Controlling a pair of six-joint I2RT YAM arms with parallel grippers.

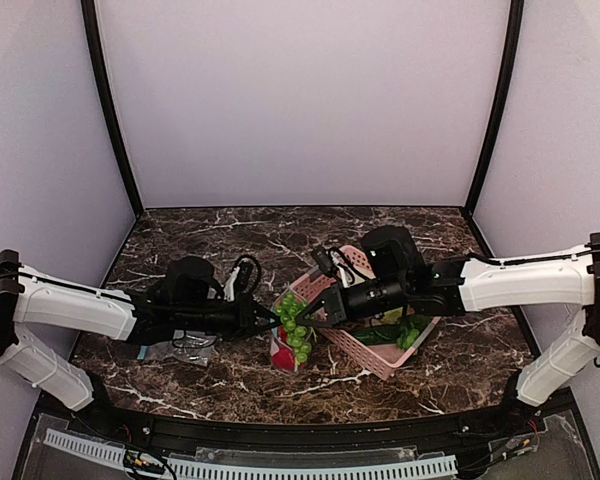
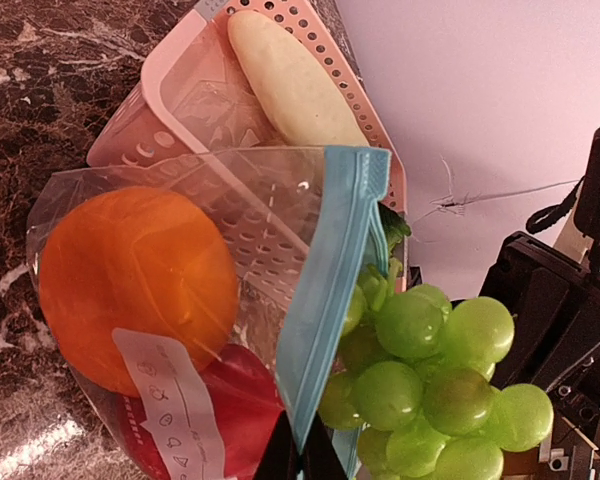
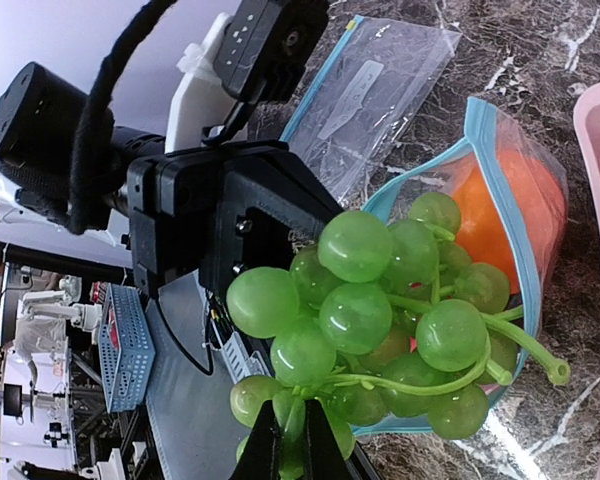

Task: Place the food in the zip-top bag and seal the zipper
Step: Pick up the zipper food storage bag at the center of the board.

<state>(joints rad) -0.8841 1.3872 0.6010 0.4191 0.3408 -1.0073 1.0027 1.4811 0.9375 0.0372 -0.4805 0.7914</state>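
My left pincer (image 2: 300, 455) is clenched on the blue zipper (image 2: 330, 270), holding the zip-top bag (image 2: 250, 200) open. An orange fruit (image 2: 130, 280) and a red fruit (image 2: 242, 410) sit inside. My right pincer (image 3: 290, 440) grasps the green grape bunch (image 3: 380, 310) at the bag's mouth. Sealing is not yet done. A pink basket (image 2: 180, 90) crowds just beside the bag, and a second bag (image 3: 375, 85) lies nearby.

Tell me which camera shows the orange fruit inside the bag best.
The left wrist view: the orange fruit sits close and nearly whole there, seen through the clear zip-top bag. The right wrist view shows only a slice of it inside the bag mouth, behind the grape bunch. In the top view it cannot be made out.
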